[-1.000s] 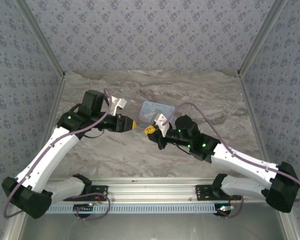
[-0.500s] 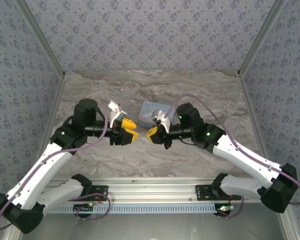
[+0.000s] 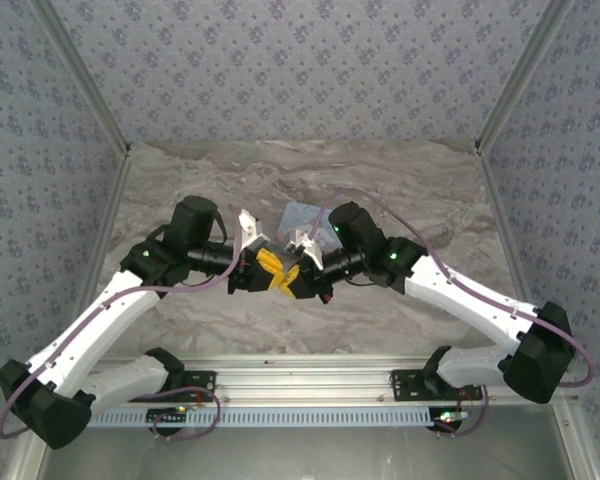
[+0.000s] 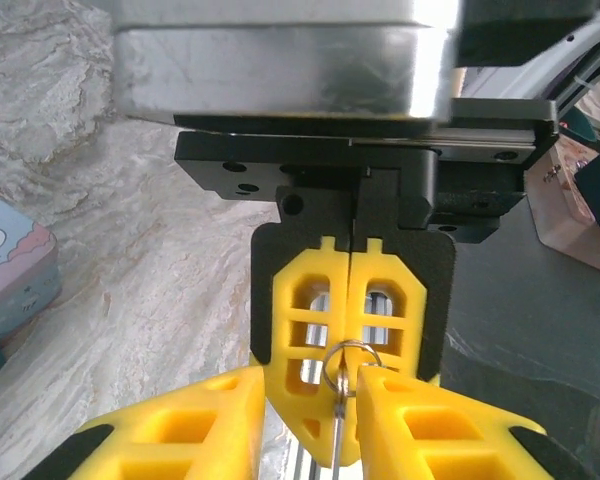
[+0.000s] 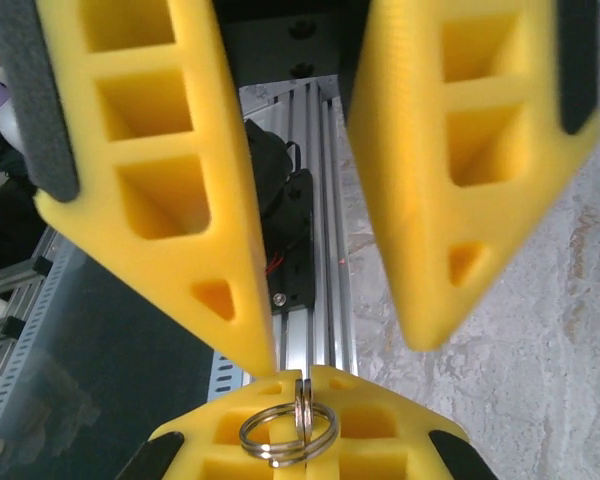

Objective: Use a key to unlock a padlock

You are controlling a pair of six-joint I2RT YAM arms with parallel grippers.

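Where the two arms meet above a grey-veined marble table (image 3: 400, 180), their yellow fingers come together tip to tip. The left arm (image 3: 100, 320) reaches in from one side and the right arm (image 3: 460, 295) from the other. A pale blue tin (image 3: 298, 213) lies on the table just beyond the fingertips, on their far side. The left gripper (image 5: 340, 350) is partly open, its two fingers (image 5: 150, 150) standing apart, one tip to each side of the right fingertips. The right gripper (image 5: 300, 380) is pressed closed, its fingers (image 4: 390, 300) meeting along a seam. A small silvery key ring (image 5: 288, 432) is held at that seam. A thin metal piece (image 4: 338, 430), seen edge-on, runs from the ring into the gap between the left fingers.
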